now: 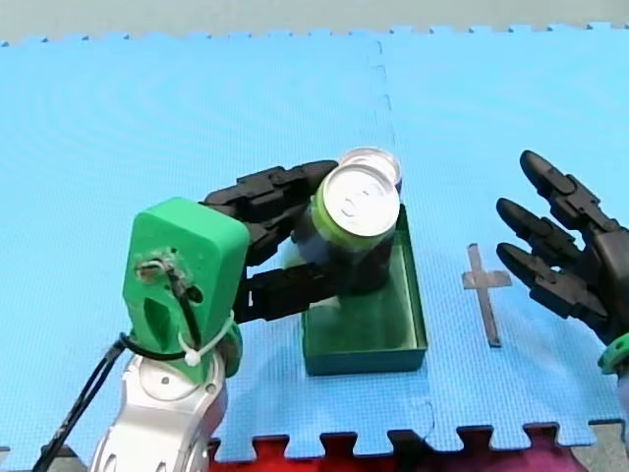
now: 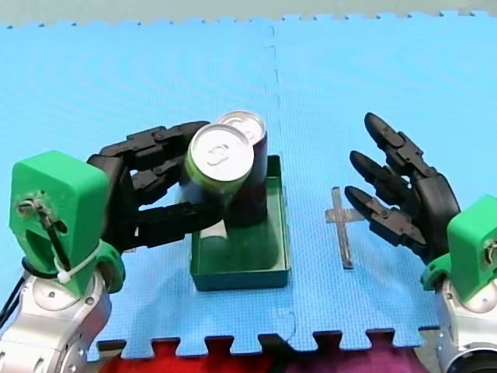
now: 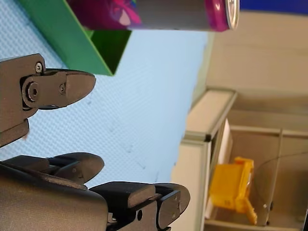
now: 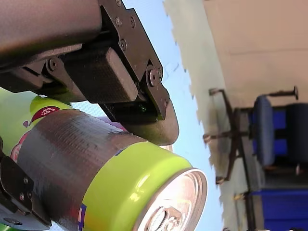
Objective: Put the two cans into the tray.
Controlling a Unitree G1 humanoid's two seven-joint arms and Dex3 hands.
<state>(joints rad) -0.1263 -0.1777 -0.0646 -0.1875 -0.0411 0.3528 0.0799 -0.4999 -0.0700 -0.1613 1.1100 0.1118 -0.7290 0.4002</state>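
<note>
Judging by how things sit, the job is on its second can. The purple can is already stood upright at the far end of the tray, so half of it can be counted as done. The green can is gripped around its side by the left robot hand, fingers wrapped round it from the left, and it's held tilted over the tray, just in front of the purple can and pretty much touching it. Whether its bottom is already down on the tray floor can't be told from the head views, since the base is hidden behind the can and the fingers. In the second wrist view the same green can is seen clamped between the dark finger pads, so the grip looks solid.

The right robot hand is held out to the right of the tray with nothing in it, fingers uncurled, near a strip of tape stuck on the blue foam mat.

What's probably needed next: the can gets lowered until it's flat on the tray floor, then the fingers get released and drawn back to the left. Care is called for there, since the purple can could easily be nudged or tipped.
</note>
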